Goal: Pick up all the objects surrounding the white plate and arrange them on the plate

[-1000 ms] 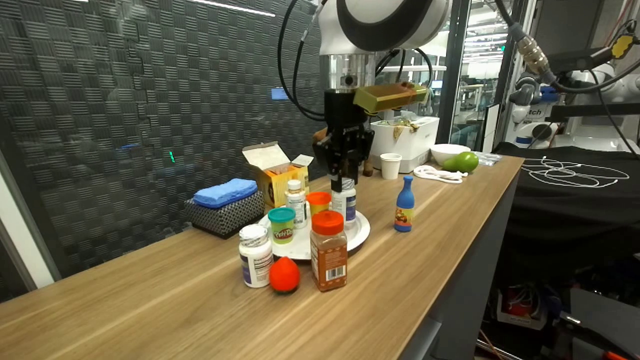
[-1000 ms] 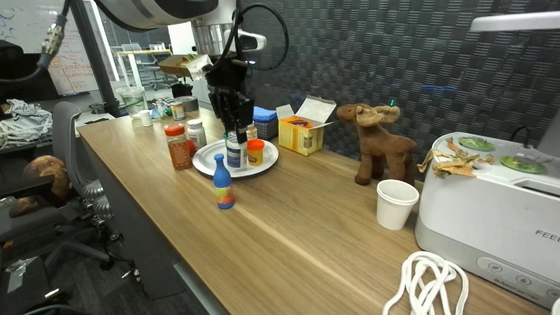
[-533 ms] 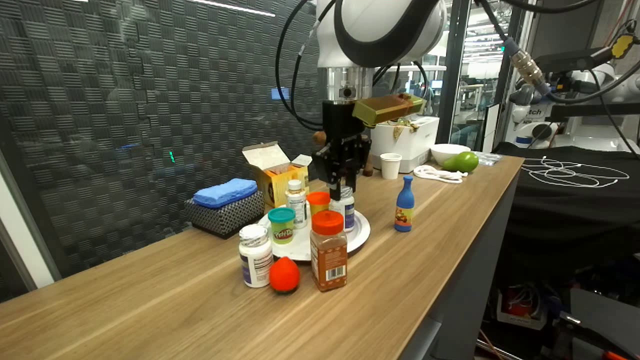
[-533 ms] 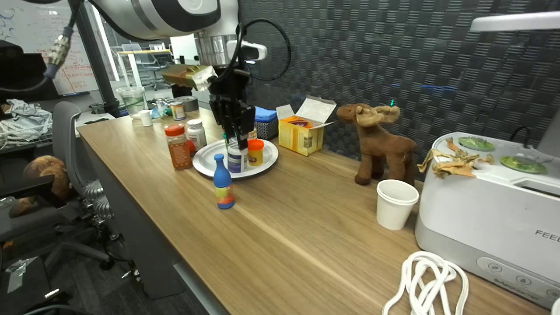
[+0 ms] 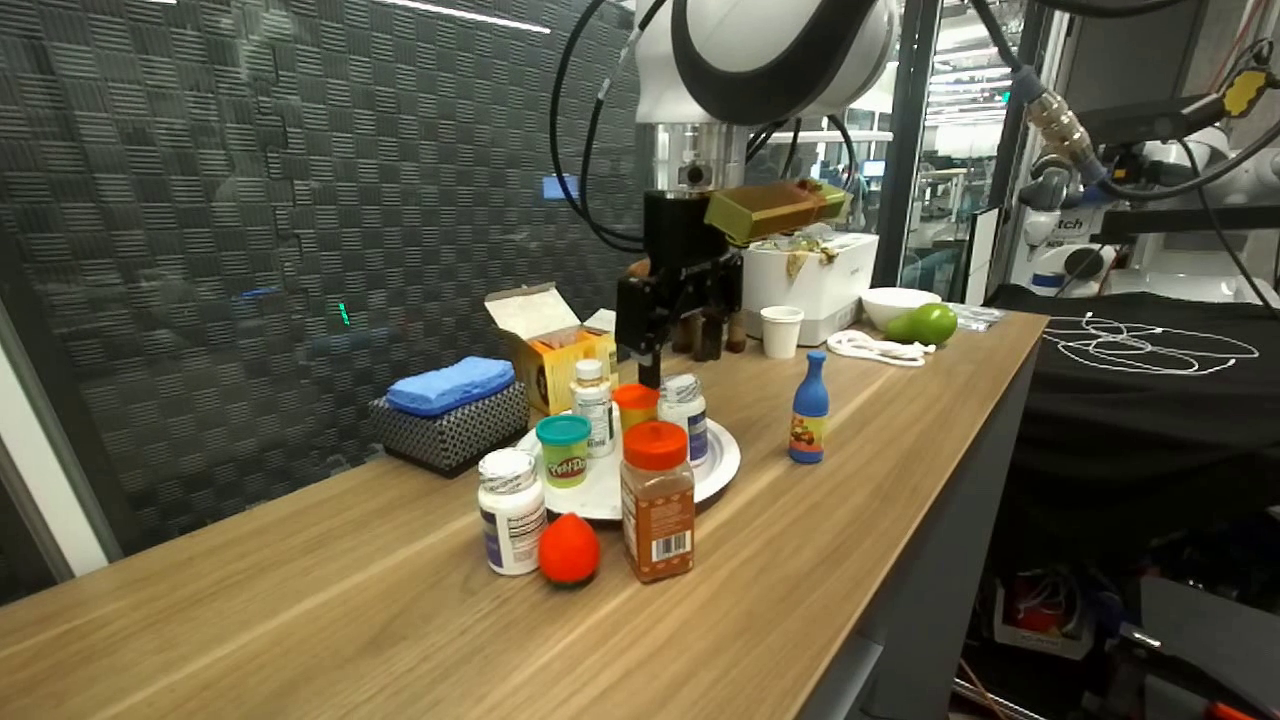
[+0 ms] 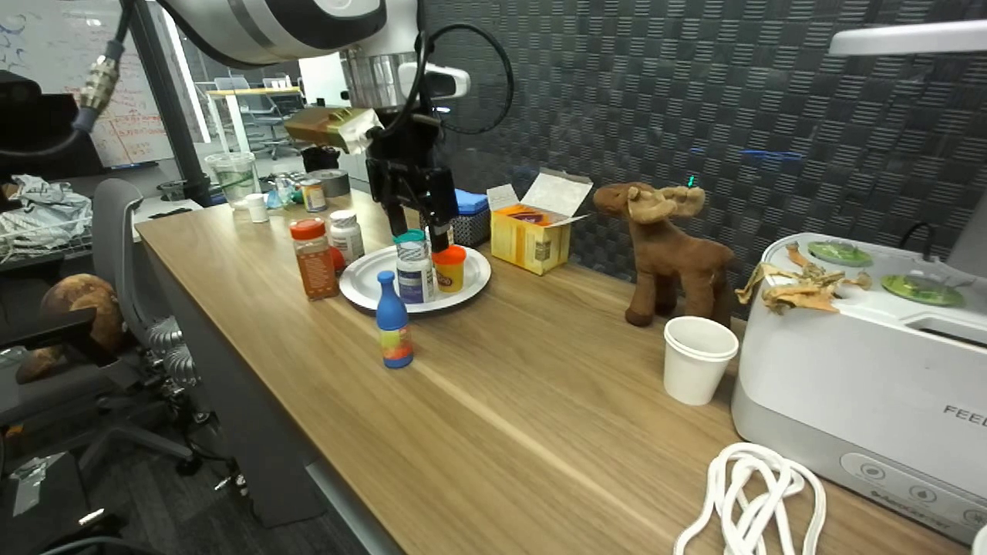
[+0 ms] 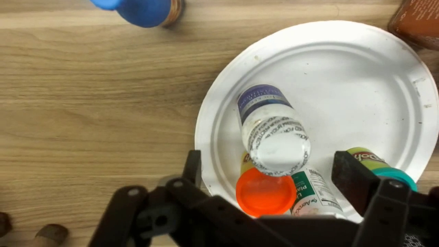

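Moved since half a second ago: gripper [image 5: 679,364], now spread wide and empty; white pill bottle [image 5: 684,420], shifted slightly, standing free on the white plate [image 5: 722,466].

In an exterior view. On the plate: orange-lidded tub [image 5: 637,403]; slim white bottle [image 5: 592,410]; teal-lidded tub [image 5: 566,458], labelled Play-Doh. Beside the plate, on the wooden counter [image 5: 850,500]: second pill bottle [image 5: 512,515]; red ball [image 5: 569,548]; red-capped jar [image 5: 658,508], barcode plain, small print illegible. Apart from the plate: blue bottle [image 5: 809,412].

In an exterior view. Gripper over the plate, fingers apart. Well away from the plate: white appliance [image 6: 856,401], lettered FEEL, remainder cut off.

In the wrist view. Step in hand, as judged: release finished, withdrawal. Best done straight up from the plate, fingers held wide until past every lid; contact with the teal-lidded tub cannot be determined. The plate's bare stretch would suit the next piece. Legible: FOR YOUR on the white pill bottle's seal; Doh on the teal-lidded tub; AeroG, incomplete, on the slim white bottle. Purple label: print too uncertain to transcribe.
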Motion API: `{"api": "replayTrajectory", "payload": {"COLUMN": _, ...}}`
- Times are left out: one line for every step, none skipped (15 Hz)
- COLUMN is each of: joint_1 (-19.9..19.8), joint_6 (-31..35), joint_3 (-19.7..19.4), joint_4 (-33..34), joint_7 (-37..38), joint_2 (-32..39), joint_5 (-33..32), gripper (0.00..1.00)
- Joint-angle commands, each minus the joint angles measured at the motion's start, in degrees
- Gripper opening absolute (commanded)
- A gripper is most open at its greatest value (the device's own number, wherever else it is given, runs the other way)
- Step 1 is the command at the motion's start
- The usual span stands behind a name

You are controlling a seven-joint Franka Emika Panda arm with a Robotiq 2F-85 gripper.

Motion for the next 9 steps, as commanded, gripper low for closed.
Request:
{"api": "replayTrajectory", "payload": {"joint_1": -0.1, "joint_6": 1.2, "joint_3": 0.1, "joint_4": -1.1, "joint_7": 0.1, "joint_2": -2.8, "joint_5": -0.4, "gripper": 1.0}}
{"api": "replayTrajectory", "payload": {"joint_1": 0.0, "joint_6": 1.2, "joint_3": 0.1, "joint_4": -0.7, "joint_7": 0.4, "joint_2": -3.2, "joint_5": -0.6, "gripper": 1.0}}
{"api": "replayTrajectory", "payload": {"joint_1": 0.1, "joint_6": 0.5, "joint_3": 0.2, "joint_4": 0.2, "joint_7": 1.0, "joint_2": -3.6, "joint_5": -0.7, "gripper": 1.0}}
{"api": "replayTrajectory", "payload": {"joint_1": 0.2, "joint_6": -0.4, "joint_3": 0.3, "joint_4": 1.1, "joint_7": 1.3, "joint_2": -4.0, "joint_5": -0.6, "gripper": 1.0}}
{"api": "replayTrajectory", "payload": {"joint_1": 0.4, "joint_6": -1.2, "joint_3": 0.5, "joint_4": 2.2, "joint_7": 2.1, "joint_2": -4.5, "joint_5": -0.7, "gripper": 0.99}}
{"api": "replayTrajectory", "payload": {"joint_1": 0.8, "joint_6": -2.5, "joint_3": 0.8, "joint_4": 3.7, "joint_7": 3.0, "joint_2": -4.7, "joint_5": -0.7, "gripper": 1.0}}
{"api": "replayTrajectory", "payload": {"joint_1": 1.1, "joint_6": -4.1, "joint_3": 1.1, "joint_4": 5.4, "joint_7": 4.2, "joint_2": -4.6, "joint_5": -1.4, "gripper": 1.0}}
{"api": "replayTrajectory", "payload": {"joint_1": 1.5, "joint_6": -6.7, "joint_3": 1.7, "joint_4": 7.7, "joint_7": 4.6, "joint_2": -4.0, "joint_5": -1.3, "gripper": 1.0}}
{"api": "replayTrajectory", "payload": {"joint_1": 2.0, "joint_6": -9.3, "joint_3": 2.3, "joint_4": 10.0, "joint_7": 4.9, "joint_2": -3.2, "joint_5": -1.3, "gripper": 1.0}}
